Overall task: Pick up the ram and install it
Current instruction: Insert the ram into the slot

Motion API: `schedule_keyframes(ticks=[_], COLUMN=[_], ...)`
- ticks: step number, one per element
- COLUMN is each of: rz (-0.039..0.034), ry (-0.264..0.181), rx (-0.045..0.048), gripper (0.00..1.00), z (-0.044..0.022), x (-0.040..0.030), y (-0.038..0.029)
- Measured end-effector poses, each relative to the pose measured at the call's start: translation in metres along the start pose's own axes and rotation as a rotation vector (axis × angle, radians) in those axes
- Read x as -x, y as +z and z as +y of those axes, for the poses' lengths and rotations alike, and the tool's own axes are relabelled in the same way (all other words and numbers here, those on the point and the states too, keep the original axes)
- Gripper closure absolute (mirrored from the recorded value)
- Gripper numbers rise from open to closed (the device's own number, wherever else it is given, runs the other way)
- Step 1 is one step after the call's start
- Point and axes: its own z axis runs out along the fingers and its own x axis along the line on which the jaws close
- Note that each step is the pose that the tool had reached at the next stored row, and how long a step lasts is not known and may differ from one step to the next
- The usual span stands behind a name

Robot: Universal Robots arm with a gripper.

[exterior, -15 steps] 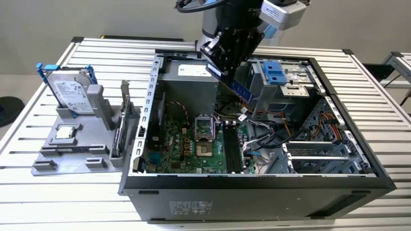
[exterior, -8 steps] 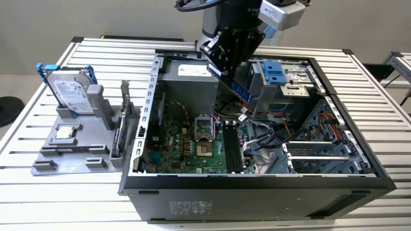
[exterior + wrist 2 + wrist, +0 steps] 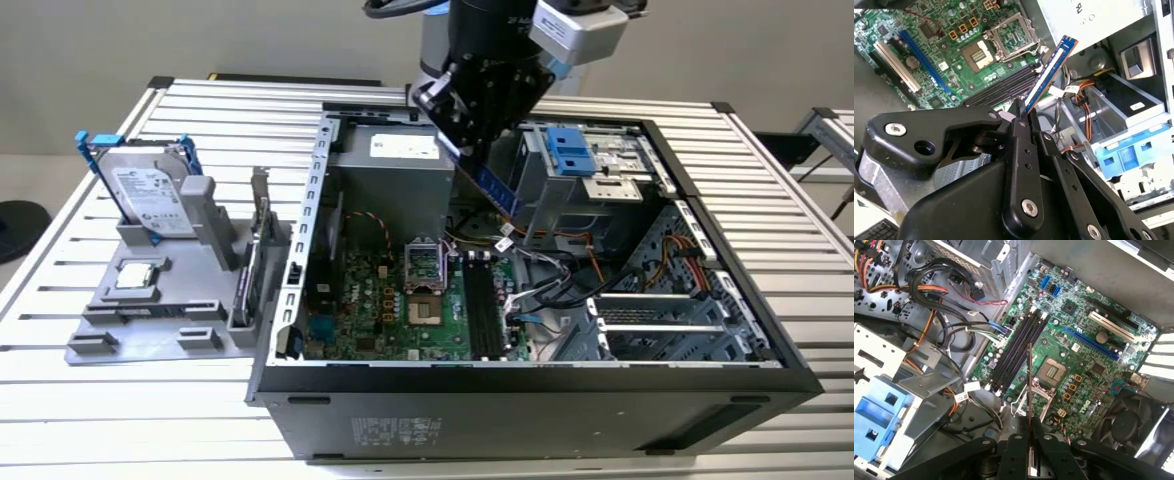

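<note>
The ram (image 3: 489, 187) is a long, narrow stick with bluish faces. My gripper (image 3: 458, 118) is shut on one end of it and holds it tilted above the open computer case (image 3: 534, 385). In the second wrist view the ram (image 3: 1050, 74) juts from between the black fingers (image 3: 1017, 131) toward the green motherboard (image 3: 954, 50). In the first wrist view the ram (image 3: 1029, 385) shows edge-on, hanging over the board near the CPU socket (image 3: 1053, 373). The black memory slots (image 3: 1016, 347) lie beside it, apart from the stick, and are also seen on the board in the exterior view (image 3: 481, 312).
On the exterior view's left, a grey holder (image 3: 160, 320) carries a hard drive with blue rails (image 3: 147, 195), a processor chip (image 3: 138, 275) and an upright card (image 3: 260, 240). Inside the case are loose cables (image 3: 561, 285), a blue drive caddy (image 3: 571, 150) and a metal cage (image 3: 667, 320).
</note>
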Motion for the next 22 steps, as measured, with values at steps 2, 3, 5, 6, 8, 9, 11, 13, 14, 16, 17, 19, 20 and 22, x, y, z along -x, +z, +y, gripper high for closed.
schedule_keyframes(ticks=[2,3,5,6,8,9,11,13,14,16,17,19,20,22], rz=[-0.0001,-0.0001,-0.0001,-0.0002,-0.0002,-0.0002,-0.0002,-0.0001,-0.0001,0.0,0.0,0.0,0.0001,0.0001], ry=[0.022,0.032,0.05,0.059,0.077,0.086,0.105,0.125,0.135,0.157,0.167,0.189,0.2,0.22], rx=[0.0002,0.0004,0.0007,0.0008,0.001,0.001,0.0011,0.0012,0.0013,0.0013,0.0014,0.0015,0.0015,0.0017], gripper=[1.0,1.0,1.0,1.0,1.0,1.0,1.0,1.0,1.0,1.0,1.0,1.0,1.0,1.0], z=[0.0,0.0,0.0002,0.0003,0.0003,0.0004,0.0005,0.0005,0.0006,0.0006,0.0006,0.0007,0.0007,0.0007], x=[0.0,-0.0001,-0.0003,-0.0005,-0.0006,-0.0007,-0.0009,-0.001,-0.001,-0.0011,-0.0012,-0.0012,-0.0013,-0.0014], y=[0.0,0.0,0.0,0.0,0.0,0.0,0.0,0.0,0.0,0.0001,0.0001,0.0001,0.0001,0.0002])
